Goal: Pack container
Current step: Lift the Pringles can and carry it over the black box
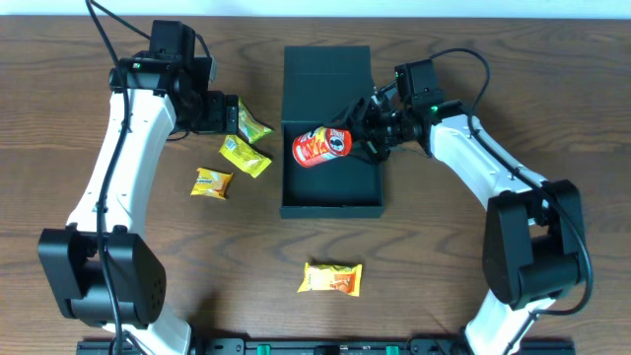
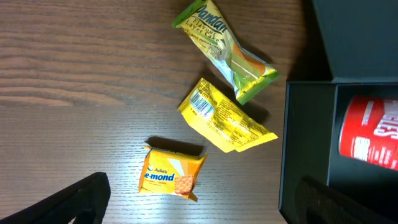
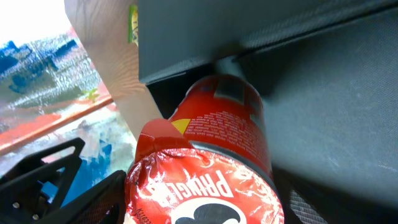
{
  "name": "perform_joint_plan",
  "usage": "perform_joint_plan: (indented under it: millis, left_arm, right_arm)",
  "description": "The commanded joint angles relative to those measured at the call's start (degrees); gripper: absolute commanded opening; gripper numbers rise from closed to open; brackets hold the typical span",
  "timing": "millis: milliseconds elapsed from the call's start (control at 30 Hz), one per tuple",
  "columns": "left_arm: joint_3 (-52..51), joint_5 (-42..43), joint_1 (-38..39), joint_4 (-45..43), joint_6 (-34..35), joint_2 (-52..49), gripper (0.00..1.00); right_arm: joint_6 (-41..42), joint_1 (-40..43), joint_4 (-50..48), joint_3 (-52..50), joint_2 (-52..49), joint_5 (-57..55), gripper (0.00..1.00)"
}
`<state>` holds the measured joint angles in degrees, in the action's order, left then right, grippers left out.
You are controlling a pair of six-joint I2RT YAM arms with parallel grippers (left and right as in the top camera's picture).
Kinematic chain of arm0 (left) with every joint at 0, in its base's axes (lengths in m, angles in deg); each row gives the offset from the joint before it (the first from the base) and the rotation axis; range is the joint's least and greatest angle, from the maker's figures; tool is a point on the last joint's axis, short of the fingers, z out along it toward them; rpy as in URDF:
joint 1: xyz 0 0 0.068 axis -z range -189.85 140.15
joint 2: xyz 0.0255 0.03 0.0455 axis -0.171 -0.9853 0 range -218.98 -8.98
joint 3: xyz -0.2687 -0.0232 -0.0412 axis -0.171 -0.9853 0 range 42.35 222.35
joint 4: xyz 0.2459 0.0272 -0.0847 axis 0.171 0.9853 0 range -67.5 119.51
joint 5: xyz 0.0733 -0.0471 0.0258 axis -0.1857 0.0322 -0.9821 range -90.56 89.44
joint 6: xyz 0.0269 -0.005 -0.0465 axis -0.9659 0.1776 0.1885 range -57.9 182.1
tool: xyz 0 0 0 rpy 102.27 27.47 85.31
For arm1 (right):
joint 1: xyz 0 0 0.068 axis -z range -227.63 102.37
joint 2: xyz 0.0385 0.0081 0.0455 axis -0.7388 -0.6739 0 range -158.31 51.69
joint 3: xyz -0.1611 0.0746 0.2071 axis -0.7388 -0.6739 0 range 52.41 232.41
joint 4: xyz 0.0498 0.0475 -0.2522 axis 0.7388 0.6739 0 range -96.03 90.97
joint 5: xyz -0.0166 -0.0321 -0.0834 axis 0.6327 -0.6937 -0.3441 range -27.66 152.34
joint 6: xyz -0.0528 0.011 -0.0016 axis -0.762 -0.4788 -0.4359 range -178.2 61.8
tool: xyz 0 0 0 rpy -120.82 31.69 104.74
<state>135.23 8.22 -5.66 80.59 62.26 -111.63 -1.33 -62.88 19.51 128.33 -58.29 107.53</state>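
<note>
Nearest the tabletop's left edge lies a small orange biscuit packet [image 1: 211, 182]. Farther back, the left claw [image 1: 223, 111] hangs spread wide and empty beside a green pandan packet [image 1: 252, 125], which touches a yellow packet [image 1: 245, 156]. The container [image 1: 332, 205] sits mid-tabletop, its lid flap [image 1: 326, 67] folded back toward the far edge. Another orange packet [image 1: 330, 279] lies by the front edge. A red Pringles can [image 1: 321, 147] lies sideways over the container's left half, clamped by the right claw [image 1: 361, 136], which reaches across the right wall
</note>
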Motion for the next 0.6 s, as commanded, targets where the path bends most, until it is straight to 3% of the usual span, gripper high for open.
perform_joint_plan:
  millis: [0, 367, 567]
  left_arm:
    - [1.0, -0.4, -0.2, 0.1, -0.4, 0.2, 0.95]
    - [1.0, -0.4, -0.2, 0.1, -0.2, 0.2, 0.95]
    - [1.0, -0.4, -0.2, 0.1, -0.2, 0.2, 0.95]
  right_arm:
    - [1.4, -0.5, -1.4, -0.3, 0.3, 0.1, 0.73]
    - [-2.1, -0.5, -1.5, -1.0, 0.2, -3.0, 0.72]
    - [-2.0, -0.5, -5.2, -7.0, 0.2, -2.8, 0.73]
